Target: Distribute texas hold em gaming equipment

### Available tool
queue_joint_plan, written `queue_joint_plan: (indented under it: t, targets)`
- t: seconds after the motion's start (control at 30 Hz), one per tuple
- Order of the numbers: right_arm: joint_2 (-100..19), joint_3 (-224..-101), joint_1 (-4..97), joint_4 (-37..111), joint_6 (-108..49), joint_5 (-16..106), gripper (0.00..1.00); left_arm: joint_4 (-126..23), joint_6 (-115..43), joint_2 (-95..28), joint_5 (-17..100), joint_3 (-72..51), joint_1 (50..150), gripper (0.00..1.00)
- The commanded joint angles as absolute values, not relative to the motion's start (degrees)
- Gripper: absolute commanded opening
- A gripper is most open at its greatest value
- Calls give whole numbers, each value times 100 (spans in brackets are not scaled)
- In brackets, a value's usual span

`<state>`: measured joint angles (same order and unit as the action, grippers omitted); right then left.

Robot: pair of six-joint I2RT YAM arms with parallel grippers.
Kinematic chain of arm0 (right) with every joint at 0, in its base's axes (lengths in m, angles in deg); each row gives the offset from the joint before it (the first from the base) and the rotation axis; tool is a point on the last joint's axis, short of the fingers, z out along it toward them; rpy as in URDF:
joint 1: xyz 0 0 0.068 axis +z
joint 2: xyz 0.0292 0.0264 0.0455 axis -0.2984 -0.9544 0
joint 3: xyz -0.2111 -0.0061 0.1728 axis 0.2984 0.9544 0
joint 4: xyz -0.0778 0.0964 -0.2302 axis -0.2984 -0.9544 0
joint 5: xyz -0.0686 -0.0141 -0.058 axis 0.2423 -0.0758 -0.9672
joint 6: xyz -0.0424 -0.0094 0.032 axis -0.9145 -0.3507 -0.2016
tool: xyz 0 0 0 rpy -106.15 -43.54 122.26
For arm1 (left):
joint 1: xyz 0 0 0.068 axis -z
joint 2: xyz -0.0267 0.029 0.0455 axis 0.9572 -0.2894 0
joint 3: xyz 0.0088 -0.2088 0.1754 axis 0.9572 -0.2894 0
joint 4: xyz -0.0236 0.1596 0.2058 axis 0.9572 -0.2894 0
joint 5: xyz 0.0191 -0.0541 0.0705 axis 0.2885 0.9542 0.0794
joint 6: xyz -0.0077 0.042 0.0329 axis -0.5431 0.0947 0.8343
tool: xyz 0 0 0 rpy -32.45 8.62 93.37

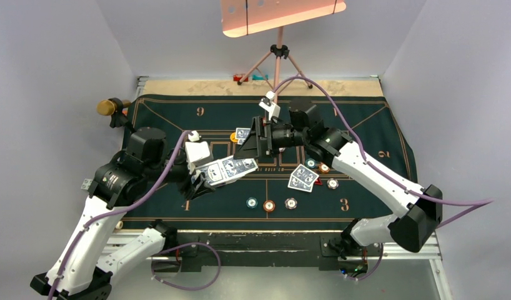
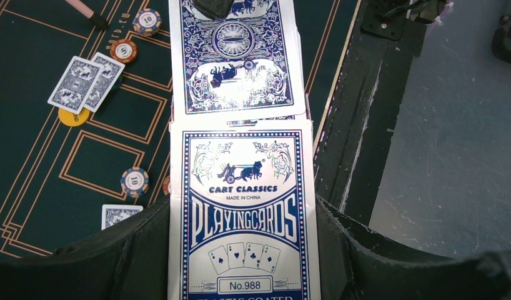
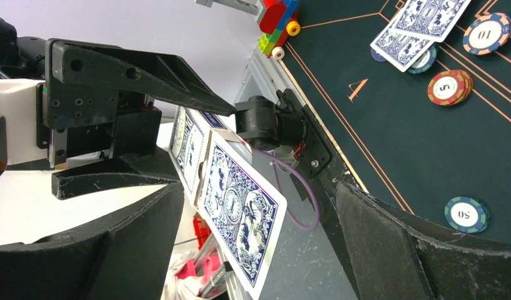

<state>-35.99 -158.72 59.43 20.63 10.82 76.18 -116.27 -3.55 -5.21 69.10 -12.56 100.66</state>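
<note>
1. The card (image 3: pixel 240 212) sticks partway out of the box (image 2: pixel 243 219). Its long axis runs straight on from the box's open end, toward the middle of the mat (image 1: pixel 365 125).
2. The left hand (image 1: pixel 206 178) is closed on the box and holds it in the air over the mat's near-left part.
3. The right hand (image 3: pixel 259 200) is wide open and grips nothing. In its wrist view the card's free end lies between its fingers, so it is the nearer hand.
4. The pull should probably run along that long axis, away from the box.
</note>
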Motion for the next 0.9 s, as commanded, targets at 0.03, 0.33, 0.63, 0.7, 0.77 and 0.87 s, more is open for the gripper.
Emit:
queue_joint_plan:
  t: [0.03, 0.33, 0.63, 0.7, 0.77, 0.87]
  targets:
    - [-3458, -15653, 6060, 2631, 1331, 7605, 97, -11390, -451, -483, 7086, -1007, 10037, 0]
    - [-3546, -15521, 6228, 2617, 1326, 7571, 98, -11383, -472, -501, 7080, -981, 10032, 0]
    - [-3446, -15682, 6227, 1899, 938, 7114, 79, -11390, -464, -491, 7091, -961, 10036, 0]
    - [-3449, -15784, 6225, 1690, 833, 6980, 74, -11387, -469, -485, 7104, -946, 10036, 0]
    - [-3429, -15872, 6222, 1563, 757, 6840, 71, -11395, -472, -477, 7098, -947, 10035, 0]
    - [-3373, -15972, 6226, 1441, 688, 6687, 68, -11403, -464, -462, 7088, -955, 10034, 0]
